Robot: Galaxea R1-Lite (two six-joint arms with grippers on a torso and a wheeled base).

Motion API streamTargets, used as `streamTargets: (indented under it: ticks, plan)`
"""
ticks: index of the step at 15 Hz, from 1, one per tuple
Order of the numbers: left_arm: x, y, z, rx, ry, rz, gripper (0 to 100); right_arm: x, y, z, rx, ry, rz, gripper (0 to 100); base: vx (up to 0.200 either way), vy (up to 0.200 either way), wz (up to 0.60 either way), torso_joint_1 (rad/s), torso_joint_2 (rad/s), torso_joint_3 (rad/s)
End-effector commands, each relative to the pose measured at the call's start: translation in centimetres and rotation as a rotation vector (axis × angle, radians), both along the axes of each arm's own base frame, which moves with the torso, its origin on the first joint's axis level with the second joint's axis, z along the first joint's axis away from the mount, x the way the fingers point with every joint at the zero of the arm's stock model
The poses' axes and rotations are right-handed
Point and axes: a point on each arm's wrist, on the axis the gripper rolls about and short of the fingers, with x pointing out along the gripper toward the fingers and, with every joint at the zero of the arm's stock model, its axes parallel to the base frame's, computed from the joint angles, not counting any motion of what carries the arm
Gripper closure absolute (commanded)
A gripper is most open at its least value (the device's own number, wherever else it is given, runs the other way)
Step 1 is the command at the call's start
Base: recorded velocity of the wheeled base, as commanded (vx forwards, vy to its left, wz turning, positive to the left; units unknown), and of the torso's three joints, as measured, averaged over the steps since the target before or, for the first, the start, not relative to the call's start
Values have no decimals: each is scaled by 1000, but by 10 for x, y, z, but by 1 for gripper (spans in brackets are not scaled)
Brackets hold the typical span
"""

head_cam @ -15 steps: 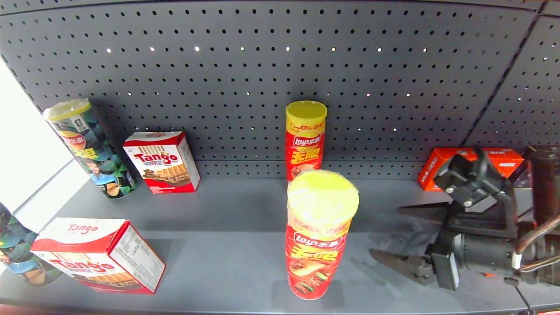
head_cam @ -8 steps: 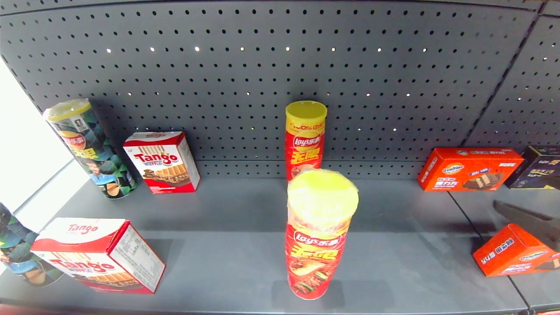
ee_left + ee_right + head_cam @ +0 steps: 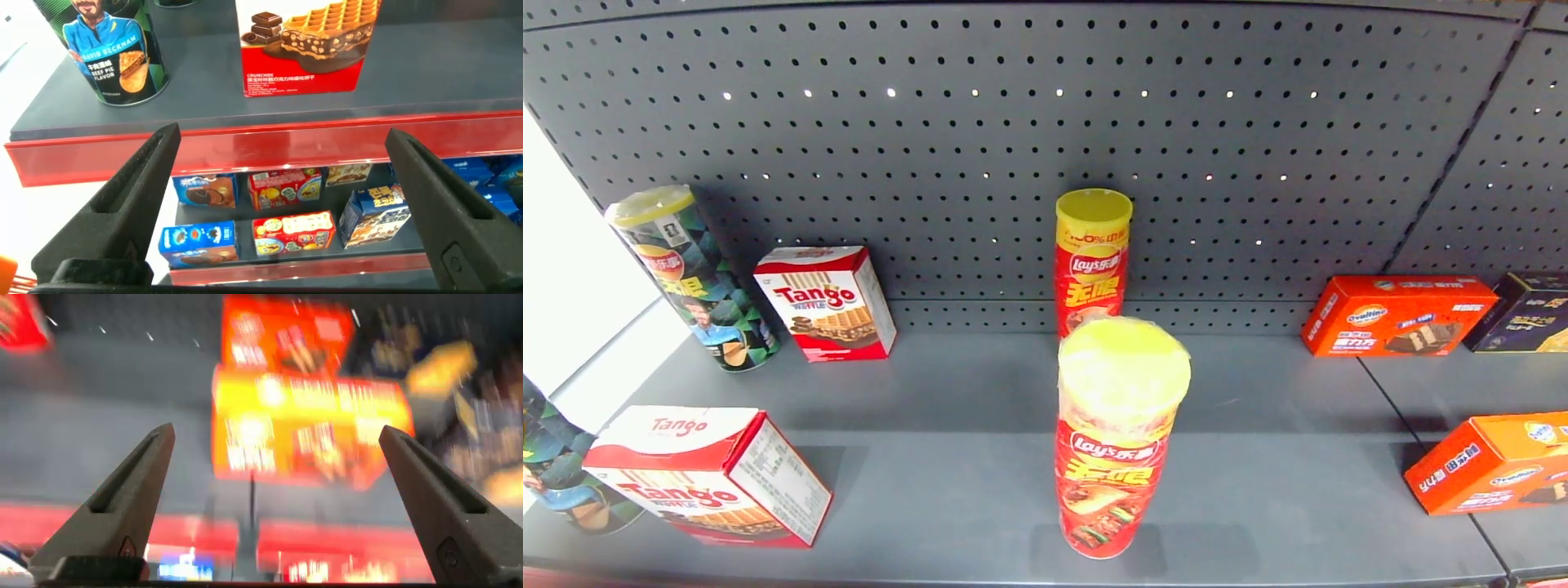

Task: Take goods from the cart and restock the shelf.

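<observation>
The shelf point(image 3: 947, 408) looks different from 1 s ago. Then the right arm lay low across its right side, its open pincer just beside the front can point(image 3: 1121, 457). Half a second later only a dark tip showed at the right edge, and now that stretch of shelf lies bare as far as the 2 orange boxes point(image 3: 1398, 317) point(image 3: 1478, 465).

The front can has not shifted. It stands upright near the shelf's front edge, directly ahead of the back can point(image 3: 1093, 261), which stands against the pegboard point(image 3: 1045, 122). I judge that this can is already restocked and the arm is drawing back towards the cart for the next item.

To the left, nothing has moved. A dark can point(image 3: 693, 282) and a wafer box point(image 3: 827, 304) stand at the back, and a 2nd wafer box point(image 3: 707, 478) stands at the front.

The right pincer point(image 3: 276, 434) is spread wide and holds nothing. It faces the nearer orange box point(image 3: 310, 425) but stays apart from it, so it has let go cleanly.

The left pincer point(image 3: 282, 137) is also spread wide and empty. It hangs in front of the shelf's red lip point(image 3: 65, 159) without touching it. Above the lip, the dark can point(image 3: 114, 49) and a wafer box point(image 3: 302, 45) stand on the shelf, and small boxes point(image 3: 286, 233) sit on the shelves below.

With both pincers free, the next step is probably a fresh pick from the cart.
</observation>
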Motion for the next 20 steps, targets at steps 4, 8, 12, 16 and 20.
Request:
streamTargets:
  ticks: [4, 8, 12, 16, 20]
  plan:
    - [0, 0, 0, 0, 1, 1, 0, -12, 0, -71, 121, -41, -42, 0, 0, 0, 0, 0, 0, 0]
    - [0, 0, 0, 0, -1, 3, 0, -12, 2, -78, 113, 30, 51, 0, 0, 0, 0, 0, 0, 0]
    - [0, 0, 0, 0, 1, 6, 0, -12, 2, -78, 116, 30, 49, 0, 0, 0, 0, 0, 0, 0]
    - [0, 1, -1, -2, 1, 66, 0, -12, 2, -78, 117, 29, 48, 0, 0, 0, 0, 0, 0, 0]
    - [1, 2, 0, -3, -10, 89, 0, -12, 2, -78, 116, 27, 43, 0, 0, 0, 0, 0, 0, 0]
